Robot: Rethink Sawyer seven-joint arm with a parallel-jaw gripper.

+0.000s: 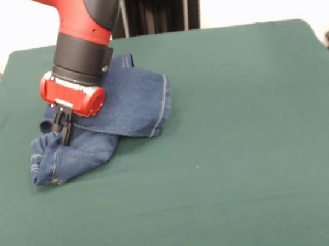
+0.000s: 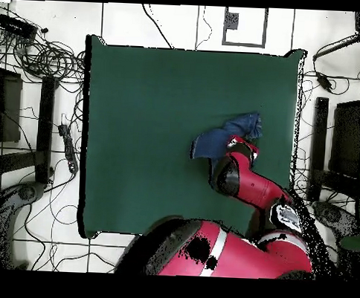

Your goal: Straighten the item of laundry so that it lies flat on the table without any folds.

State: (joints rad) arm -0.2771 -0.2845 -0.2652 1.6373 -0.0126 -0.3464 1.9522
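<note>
you're seeing tangled cables (image 2: 49, 60) lying on the white floor (image 2: 173, 24), and a dark stand (image 1: 160, 7) standing behind.

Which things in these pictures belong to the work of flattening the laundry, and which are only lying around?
Belong to the job:
- jeans, bunched and folded
- table with green cloth
- gripper, down on the jeans

Only lying around:
- cables on the floor beside the table
- black stands beside the table
</note>
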